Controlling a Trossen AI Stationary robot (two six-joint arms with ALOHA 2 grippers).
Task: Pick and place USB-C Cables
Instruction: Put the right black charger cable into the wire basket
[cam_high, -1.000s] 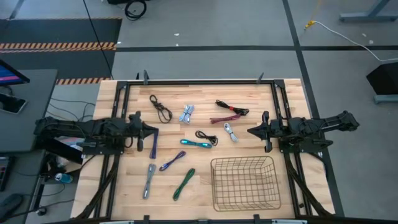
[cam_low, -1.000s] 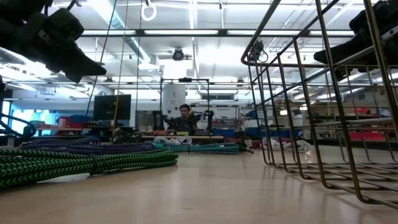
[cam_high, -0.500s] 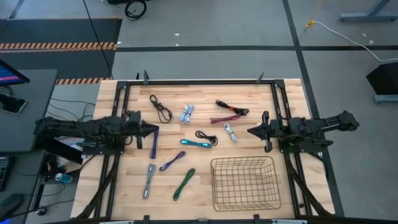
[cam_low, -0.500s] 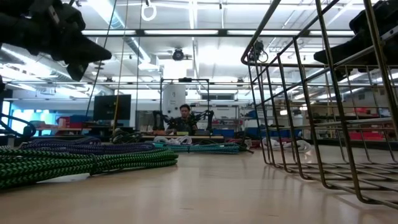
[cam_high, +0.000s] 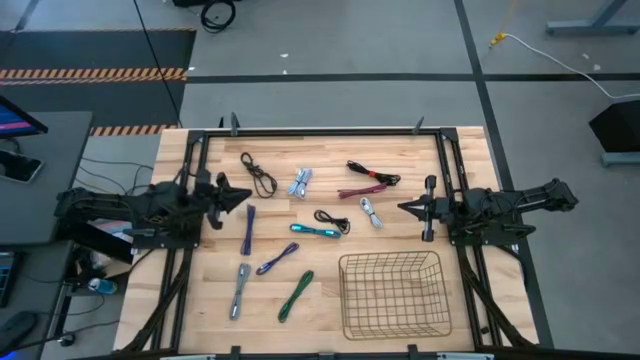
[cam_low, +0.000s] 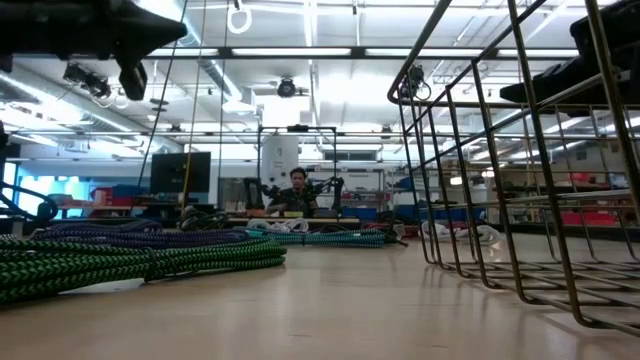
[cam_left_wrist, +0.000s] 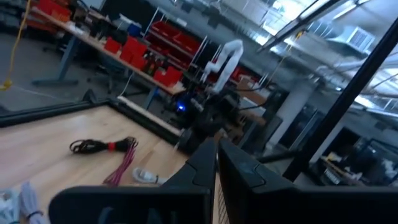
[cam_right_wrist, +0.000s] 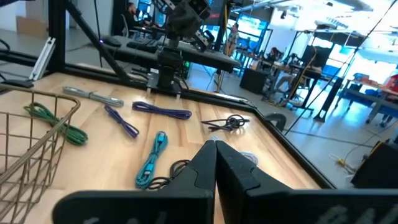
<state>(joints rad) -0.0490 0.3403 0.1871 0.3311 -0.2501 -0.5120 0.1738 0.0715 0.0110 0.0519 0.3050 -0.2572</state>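
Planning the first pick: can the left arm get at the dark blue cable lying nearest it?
Probably yes. The dark blue cable lies alone on bare wood just ahead of the left gripper, which hangs empty with jaws shut, nothing between them.

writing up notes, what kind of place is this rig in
Probably a robotics lab or workshop: red parts bins on benches, a person at a workstation behind the table, and hazard-striped floor tape.
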